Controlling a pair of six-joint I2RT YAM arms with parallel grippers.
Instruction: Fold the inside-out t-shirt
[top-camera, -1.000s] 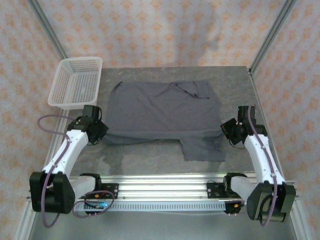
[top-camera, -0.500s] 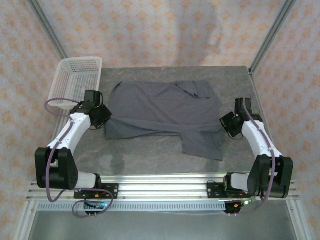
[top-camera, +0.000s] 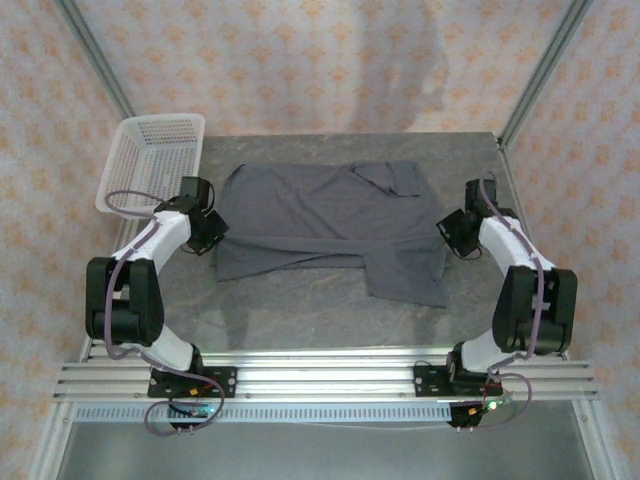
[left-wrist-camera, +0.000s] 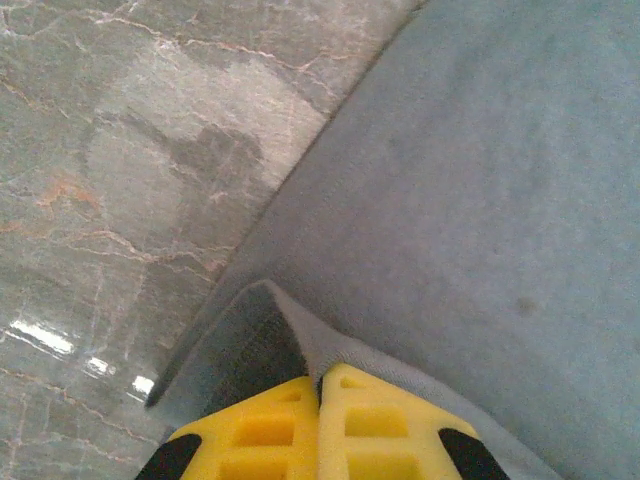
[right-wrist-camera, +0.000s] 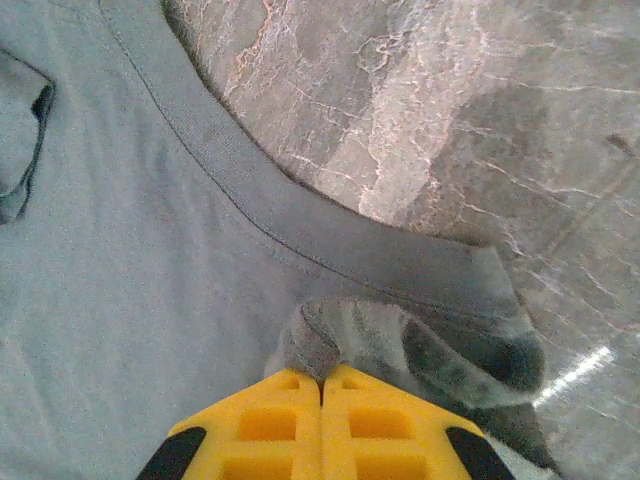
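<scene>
While both arms reached in from opposite sides, the inside-out t-shirt (top-camera: 330, 215) lay spread across the middle of the marbled grey table (top-camera: 300, 305). It was partly doubled over, with one flap trailing toward the near edge on the right. The left gripper (top-camera: 216, 238) sat at the garment's left edge. Its yellow fingers (left-wrist-camera: 265, 430) were pressed tightly together, pinching a raised fold of the dark grey cloth, as seen from the left wrist camera. The right gripper (top-camera: 448, 228) met the shirt's right edge. Its fingers (right-wrist-camera: 390, 420) were likewise clamped together on a bunched ridge of fabric, just beside a stitched hem that curved away across the stone-patterned surface. A fold line ran across the shirt between the two grippers. A white mesh basket (top-camera: 150, 165) stood at the table's far left corner, near the left arm and apart from the shirt.
</scene>
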